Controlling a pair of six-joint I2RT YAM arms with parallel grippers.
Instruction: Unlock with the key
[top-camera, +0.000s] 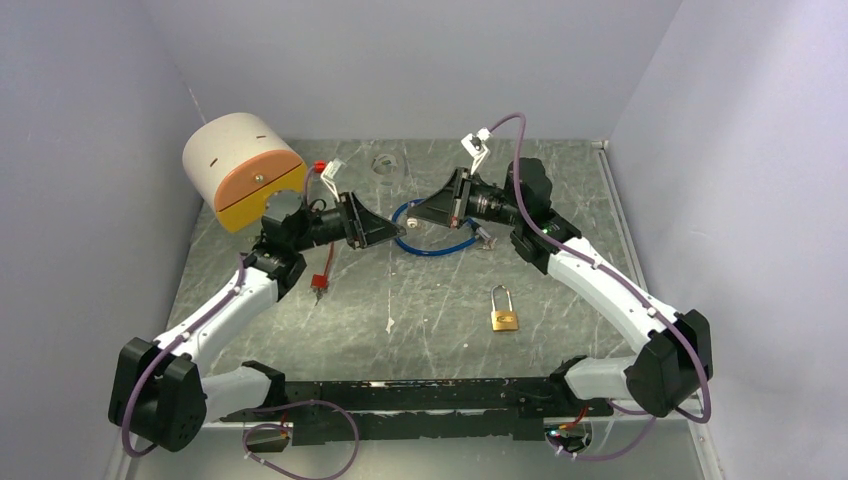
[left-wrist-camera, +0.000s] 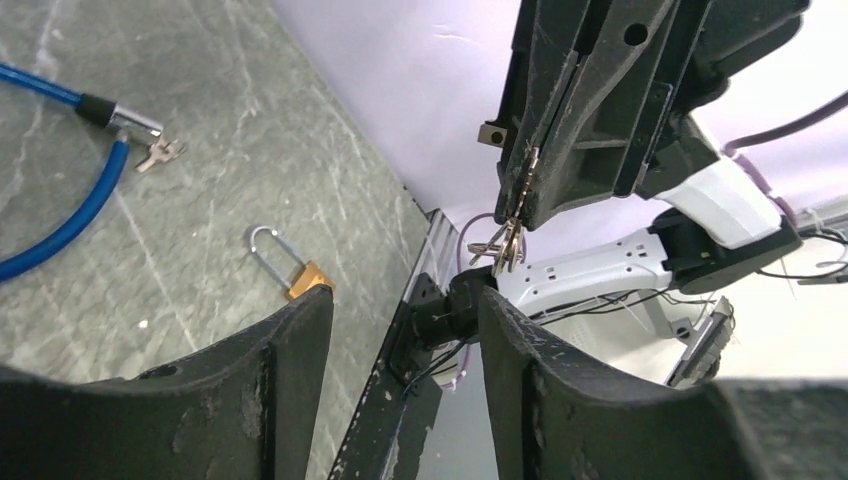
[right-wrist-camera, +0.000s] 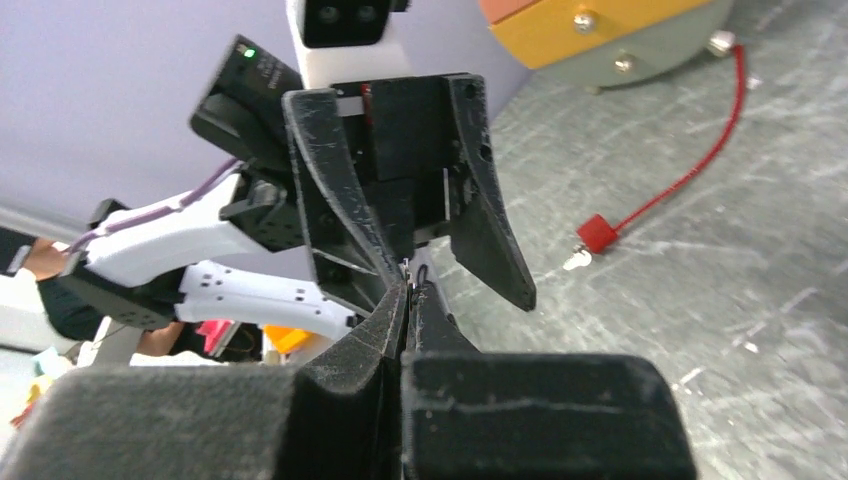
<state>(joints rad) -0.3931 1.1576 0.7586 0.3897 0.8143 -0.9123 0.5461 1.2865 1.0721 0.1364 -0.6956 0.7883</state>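
Lavender walls on three sides, grey marbled table (top-camera: 440, 330) underfoot.

**Progress.**
- Early stage, by my judgement.
- Key is in hand; nothing is unlocked yet.
- Right jaws are pinched fully together on a small bunch of silvery metal keys (left-wrist-camera: 508, 240), which hangs from the tips up in the air.
- Left jaws face them with a clear gap and nothing between. They are near the keys but not touching, as the left wrist view shows. It reads as a hand-over or a regrip being set up.
- Small brass padlock with steel shackle (top-camera: 505, 318) lies flat on the table, toward the front right and well apart from both jaws. Its shackle looks seated.
- What is left, as I judge it: get one key presented cleanly, bring it to the lock, insert, turn, free the shackle.

**Other locks about.**
- Blue looped cable lock (left-wrist-camera: 40, 84) lies beneath where my jaws meet.
- Thin red cable with a red block end (right-wrist-camera: 595, 232) lies to my left.
- Which lock these keys fit, I cannot tell.

**Containers.**
- Cream-and-orange drum (top-camera: 245, 170) at far left is tipped with its flat face showing. I see no opening, and its contents are unknown.
- Small clear round item (top-camera: 385, 165) sits at the back, too faint to say whether it holds anything.
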